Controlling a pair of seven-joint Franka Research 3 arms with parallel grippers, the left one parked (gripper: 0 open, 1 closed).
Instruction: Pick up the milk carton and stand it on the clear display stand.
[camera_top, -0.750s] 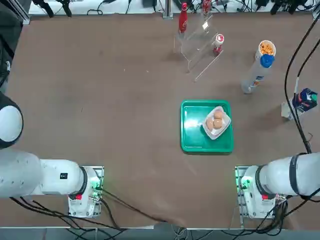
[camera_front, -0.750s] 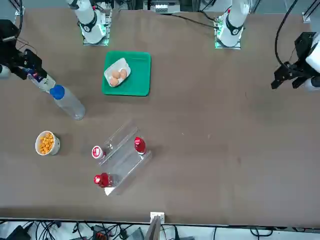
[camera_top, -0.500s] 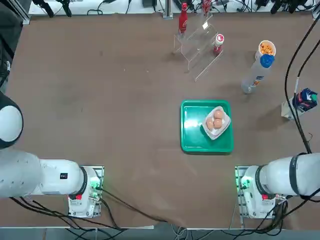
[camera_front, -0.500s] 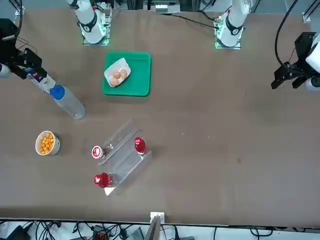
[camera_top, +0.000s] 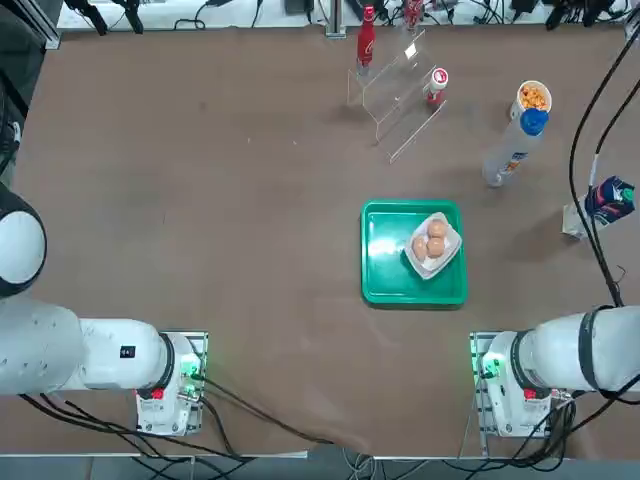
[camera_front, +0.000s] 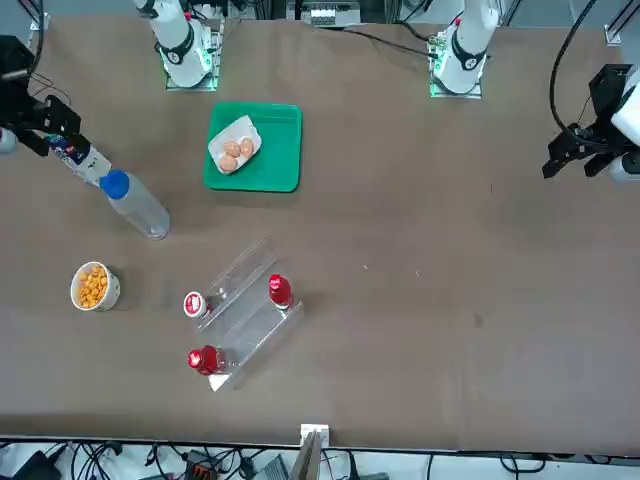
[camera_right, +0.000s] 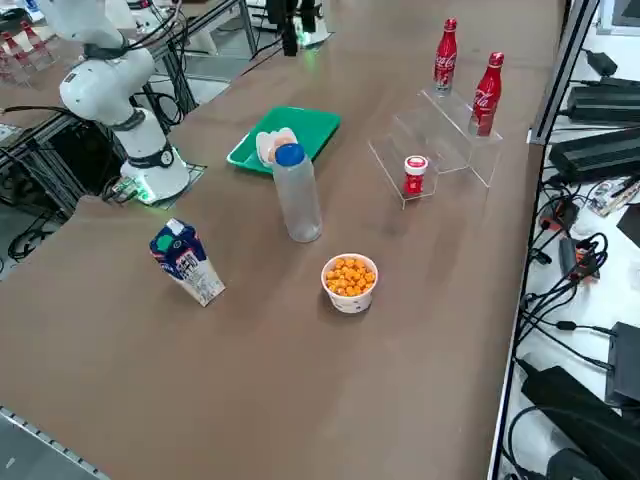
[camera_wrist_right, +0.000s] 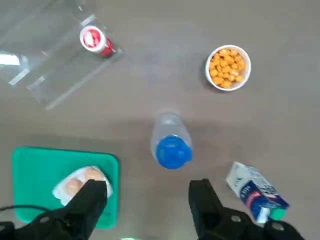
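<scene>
Right hand (camera_wrist_right: 149, 200): seen in the wrist view, high above the table, fingers (camera_wrist_right: 90, 197) spread wide apart with nothing between them; released, touching nothing.

Milk carton (camera_right: 184, 260): stands upright on the brown table (camera_top: 200, 200), near the robot's right edge, well apart from the clear stand. White sides, dark blue top, blue print. In the top view (camera_top: 606, 203) it sits beyond the right arm's base, at the right margin. In the wrist view (camera_wrist_right: 256, 191) it lies just beside one fingertip's line of sight, not between the fingers.

Clear display stand (camera_top: 398, 90): transparent stepped riser at the far side of the table, set at a slant to the table's edges. No carton on it.

Red bottles (camera_right: 444, 55): two upright at the back of the stand.

Small white bottle with red cap (camera_top: 436, 86): upright, at the stand's front step, on the side toward the tall bottle.

Tall bottle with blue cap (camera_right: 295, 192): upright, between the green tray and the bowl, near the carton but apart from it.

Bowl of orange snacks (camera_top: 533, 97): white, just beyond the tall bottle.

Green tray (camera_top: 385, 250): flat on the table in front of the right arm's base; it carries a small white dish of eggs (camera_top: 433, 243) at its right half.
</scene>
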